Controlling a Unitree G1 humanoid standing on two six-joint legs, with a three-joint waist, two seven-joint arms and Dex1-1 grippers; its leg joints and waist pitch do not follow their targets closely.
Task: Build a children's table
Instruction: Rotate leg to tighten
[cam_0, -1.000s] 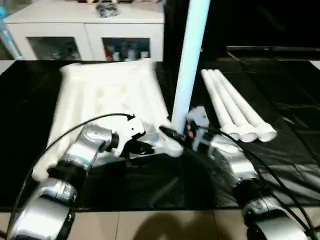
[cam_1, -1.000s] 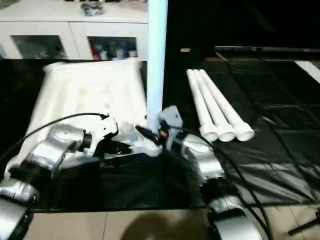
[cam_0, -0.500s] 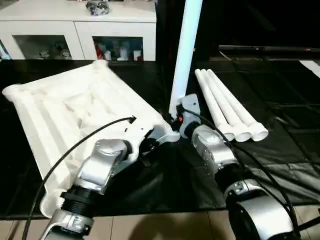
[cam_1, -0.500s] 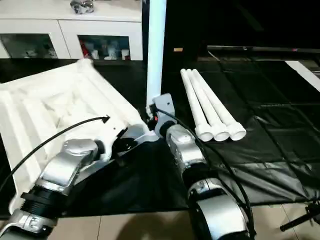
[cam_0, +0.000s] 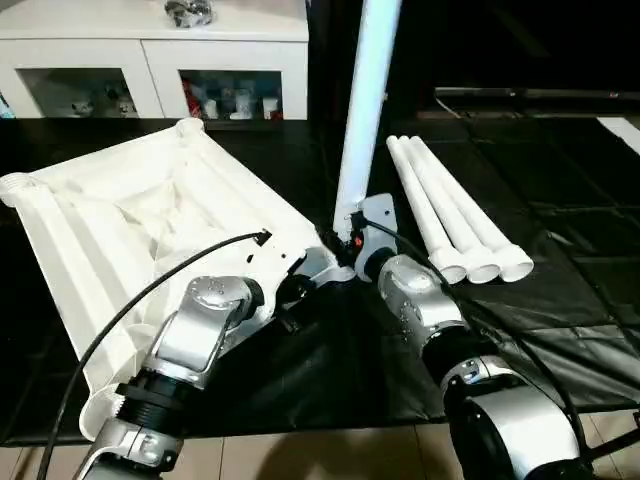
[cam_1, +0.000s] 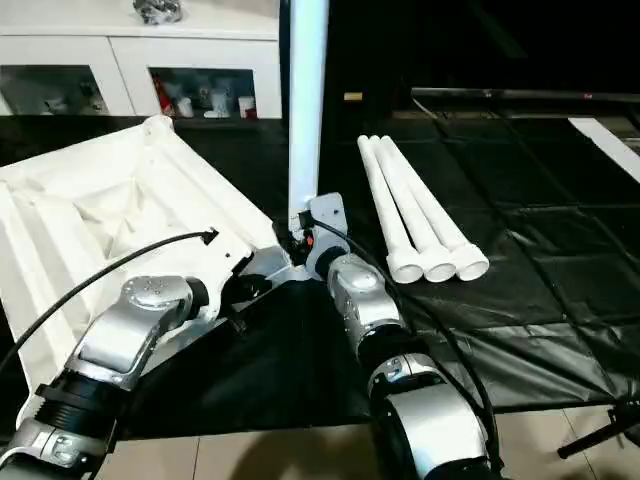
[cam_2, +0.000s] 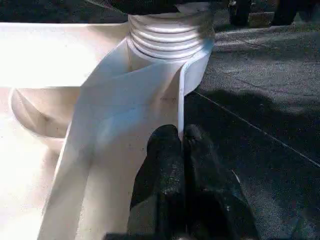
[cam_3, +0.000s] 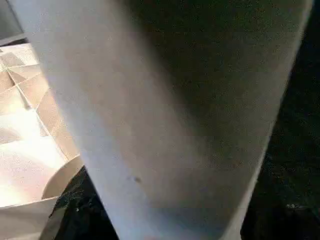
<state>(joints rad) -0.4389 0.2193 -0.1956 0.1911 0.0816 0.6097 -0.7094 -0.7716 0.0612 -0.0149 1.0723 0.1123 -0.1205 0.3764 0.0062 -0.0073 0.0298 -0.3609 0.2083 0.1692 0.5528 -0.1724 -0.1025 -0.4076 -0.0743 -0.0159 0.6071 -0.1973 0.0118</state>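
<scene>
The white table top (cam_0: 130, 230) lies upside down on the black mat, ribbed underside up and turned at an angle. One white leg (cam_0: 362, 110) stands upright in its near right corner socket (cam_2: 170, 35), where thread rings show. My left gripper (cam_2: 181, 132) is shut on the thin rim wall of the top just beside that socket. My right gripper (cam_0: 338, 243) is at the foot of the upright leg, closed around it; the leg (cam_3: 165, 115) looms right in front of the right wrist camera.
Three more white legs (cam_0: 450, 215) lie side by side on the black mat (cam_0: 560, 200) to the right. A white cabinet with glass doors (cam_0: 150, 60) stands behind. The mat's front edge meets tiled floor (cam_0: 320, 455).
The table top has swung round about the corner with the upright leg, its far end going left. My left arm followed it. The leg stays upright in my right gripper.
</scene>
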